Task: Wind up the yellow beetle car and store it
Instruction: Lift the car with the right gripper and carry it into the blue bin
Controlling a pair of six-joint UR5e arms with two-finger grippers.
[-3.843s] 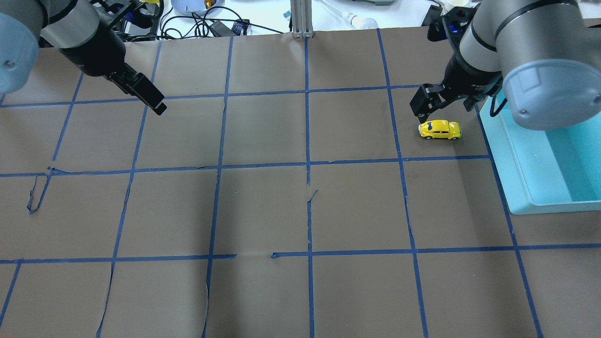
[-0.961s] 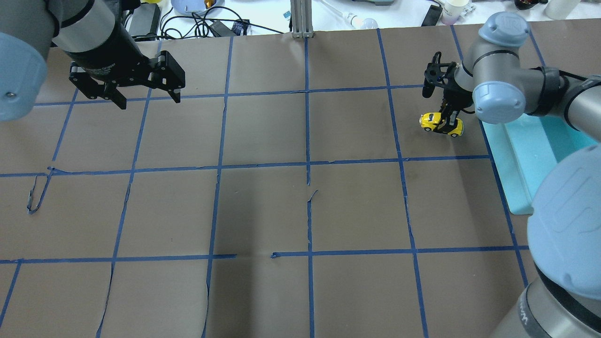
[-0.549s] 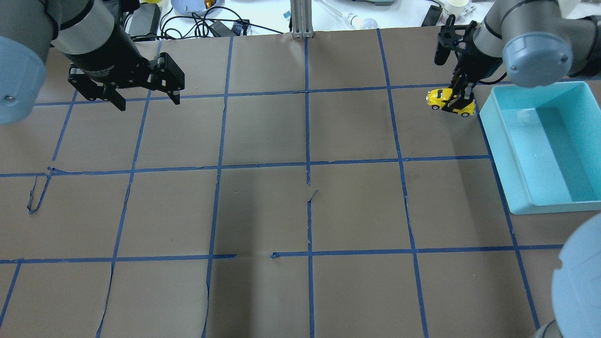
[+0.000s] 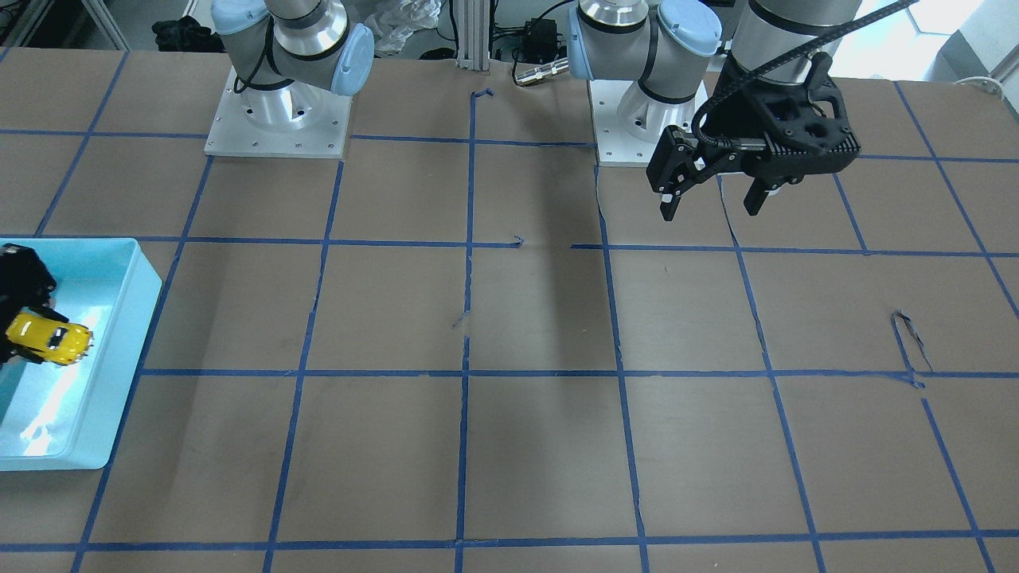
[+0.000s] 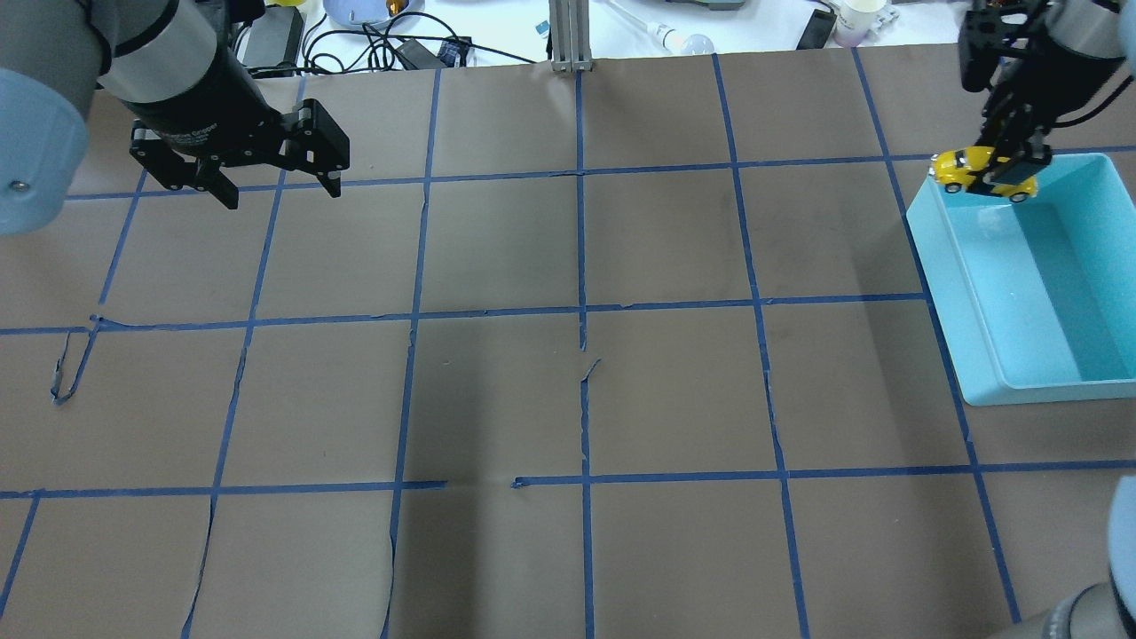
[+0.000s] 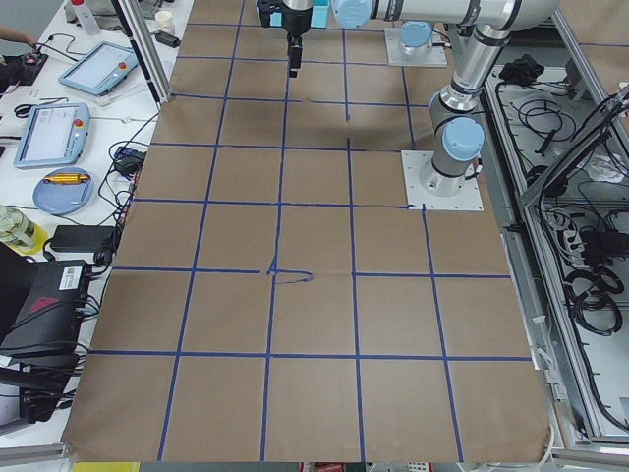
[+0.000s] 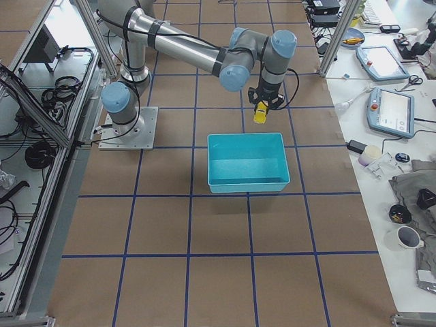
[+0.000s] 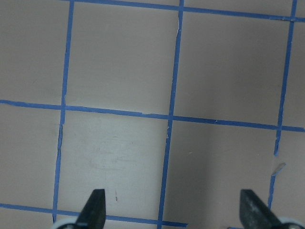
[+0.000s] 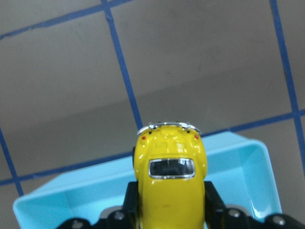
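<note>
The yellow beetle car (image 5: pixel 976 165) is held in the air in my right gripper (image 5: pixel 1003 174), which is shut on its sides. It hangs slightly tilted over the far corner of the light blue bin (image 5: pixel 942 241), above the rim. The front-facing view shows the car (image 4: pixel 48 338) over the bin's inside (image 4: pixel 119 350). In the right wrist view the car (image 9: pixel 169 181) sits between the fingers with the bin's corner (image 9: pixel 257 157) below. My left gripper (image 5: pixel 282 193) is open and empty above the far left of the table.
Brown paper with a blue tape grid covers the table (image 5: pixel 577 355). Cables and devices lie beyond the far edge (image 5: pixel 382 40). The left gripper (image 4: pixel 708 211) hovers near its base. A loose tape curl (image 5: pixel 67 373) lies at the left.
My right gripper closed on the car, lifted it off the table and carried it right and away to over the bin's corner. The left gripper turned earlier and has since held still.
</note>
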